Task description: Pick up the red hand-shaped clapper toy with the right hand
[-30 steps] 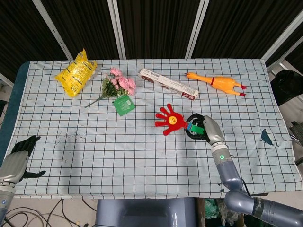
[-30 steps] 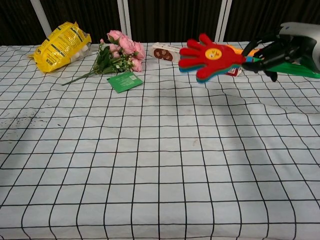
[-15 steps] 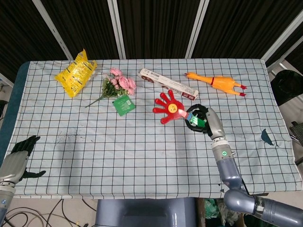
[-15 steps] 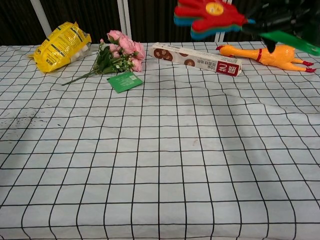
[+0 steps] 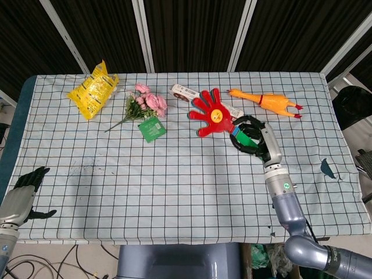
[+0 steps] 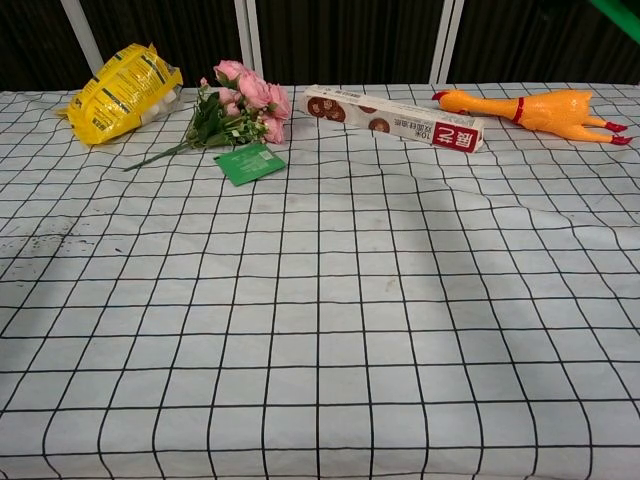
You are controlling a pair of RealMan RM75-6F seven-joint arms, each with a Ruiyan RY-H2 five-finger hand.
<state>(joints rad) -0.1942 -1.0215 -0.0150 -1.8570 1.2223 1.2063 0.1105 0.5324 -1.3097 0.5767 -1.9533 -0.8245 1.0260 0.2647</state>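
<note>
The red hand-shaped clapper toy (image 5: 210,113) hangs in the air above the table in the head view, its palm with a yellow face turned up. My right hand (image 5: 252,136) grips its green handle, fingers curled around it. The chest view shows neither the toy's red part nor the right hand; only a green sliver (image 6: 618,6) shows at its top right corner. My left hand (image 5: 26,185) hangs off the table's left front edge, fingers spread, holding nothing.
On the checked cloth (image 5: 174,186) lie a yellow snack bag (image 5: 92,90), pink flowers (image 5: 142,104), a small green packet (image 5: 152,129), a long white box (image 6: 392,117) partly behind the toy, and a rubber chicken (image 5: 266,102).
My right hand has lifted the clapper higher and toward the far side; it has risen out of the chest view. The left hand has not moved.
</note>
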